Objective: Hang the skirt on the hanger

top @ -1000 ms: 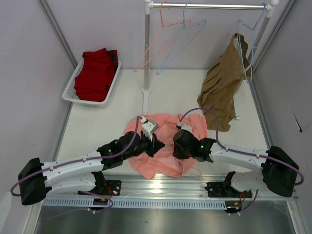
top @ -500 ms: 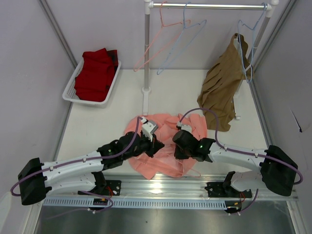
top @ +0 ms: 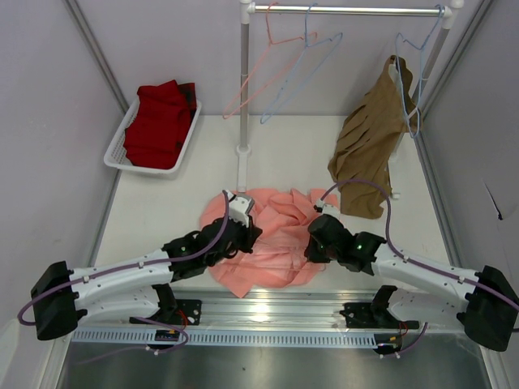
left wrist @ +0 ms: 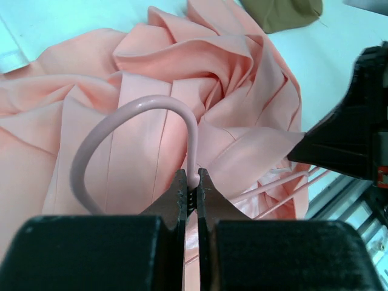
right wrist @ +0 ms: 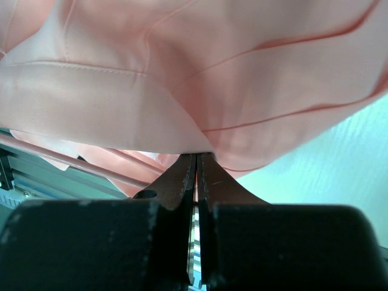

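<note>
The white table is the biggest thing here. At its far end stands a clothes rack with a bar across the top. The skirt lies in a crumpled pink heap on the near middle of the table, between the 2 arms. A brown garment hangs from the right end of the bar. A white basket sits at the far left with a red cloth in it. On the bar hang a spare pink hanger and 2 light-blue hangers.

The left gripper is over the left part of the skirt. Its jaws are pressed tight on the hanger, pinching the thin wire just under the hook. The hook curls up and to the left above the cloth. 2 thin pink wires of the hanger lie over the near part of the skirt.

The right gripper is at the right side of the skirt. Its jaws are closed to a thin slit, pinching a folded edge of the skirt.
</note>
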Available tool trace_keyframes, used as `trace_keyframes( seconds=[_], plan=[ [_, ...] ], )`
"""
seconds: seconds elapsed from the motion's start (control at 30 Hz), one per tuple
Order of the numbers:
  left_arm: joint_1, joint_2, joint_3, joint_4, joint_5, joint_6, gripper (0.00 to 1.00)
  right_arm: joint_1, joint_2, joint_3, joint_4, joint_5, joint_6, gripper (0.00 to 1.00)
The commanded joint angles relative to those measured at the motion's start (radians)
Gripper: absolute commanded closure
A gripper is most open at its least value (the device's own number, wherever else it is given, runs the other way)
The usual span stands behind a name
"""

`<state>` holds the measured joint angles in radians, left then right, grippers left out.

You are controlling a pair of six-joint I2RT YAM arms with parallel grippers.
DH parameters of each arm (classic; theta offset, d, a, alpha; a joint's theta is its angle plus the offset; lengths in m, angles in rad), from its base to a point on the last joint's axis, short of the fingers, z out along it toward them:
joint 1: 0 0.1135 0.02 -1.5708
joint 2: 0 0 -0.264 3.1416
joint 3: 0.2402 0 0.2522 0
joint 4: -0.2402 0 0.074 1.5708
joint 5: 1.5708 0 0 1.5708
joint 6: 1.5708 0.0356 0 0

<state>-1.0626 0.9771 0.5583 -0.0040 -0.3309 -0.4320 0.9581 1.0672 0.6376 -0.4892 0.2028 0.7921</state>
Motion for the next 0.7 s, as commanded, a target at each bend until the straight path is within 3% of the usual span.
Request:
trace_keyframes(
  seconds=[0.0,0.33,0.67],
  plan=[
    [0.021,0.0,0.052,-0.031,-0.12,-0.034,1.0,-0.021,-0.041,-0.022,-0.054,0.02,-0.016,1.0],
    [0.029,-0.064,0.04,-0.033,-0.149,-0.043,1.0,-0.124,-0.087,-0.064,-0.04,-0.04,-0.06,1.0],
    [0.038,-0.097,0.068,-0.093,-0.267,-0.06,1.0,-0.139,-0.116,-0.072,-0.049,-0.06,-0.076,1.0]
  ],
)
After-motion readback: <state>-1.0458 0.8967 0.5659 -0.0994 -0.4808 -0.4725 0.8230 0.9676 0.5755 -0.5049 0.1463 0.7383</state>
